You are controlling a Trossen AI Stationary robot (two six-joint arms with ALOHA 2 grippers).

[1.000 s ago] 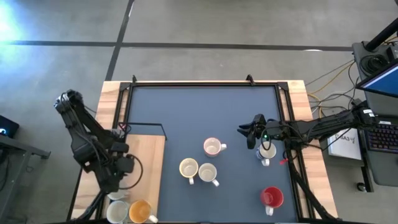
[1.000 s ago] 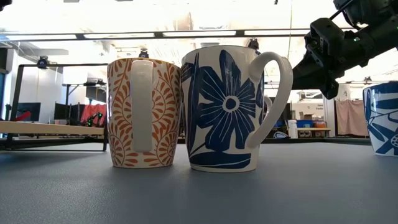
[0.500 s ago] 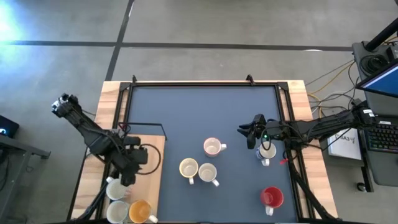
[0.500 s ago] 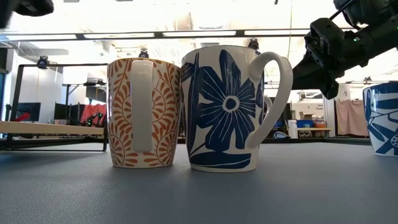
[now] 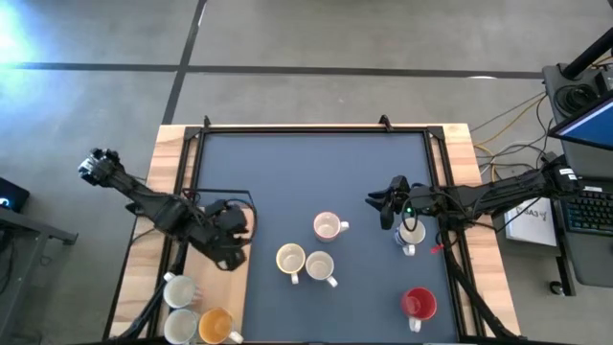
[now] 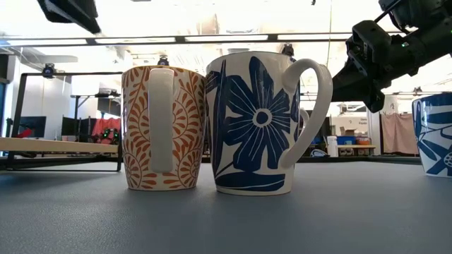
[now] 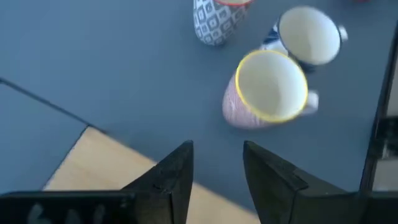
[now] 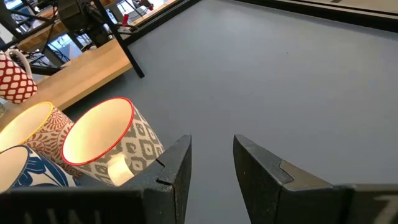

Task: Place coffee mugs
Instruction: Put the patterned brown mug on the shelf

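Right hand (image 8: 211,163) over the grey worktop (image 8: 280,68)
Fingers apart and empty; a red-rimmed patterned mug (image 8: 109,146) stands just beside them.

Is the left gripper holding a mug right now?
No. The left gripper is open and empty, over the wooden board's edge, short of the mugs.

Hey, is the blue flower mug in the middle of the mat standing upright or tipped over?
Upright. The low view shows the blue flower mug on its base on the mat, rim level, beside the orange-patterned mug.
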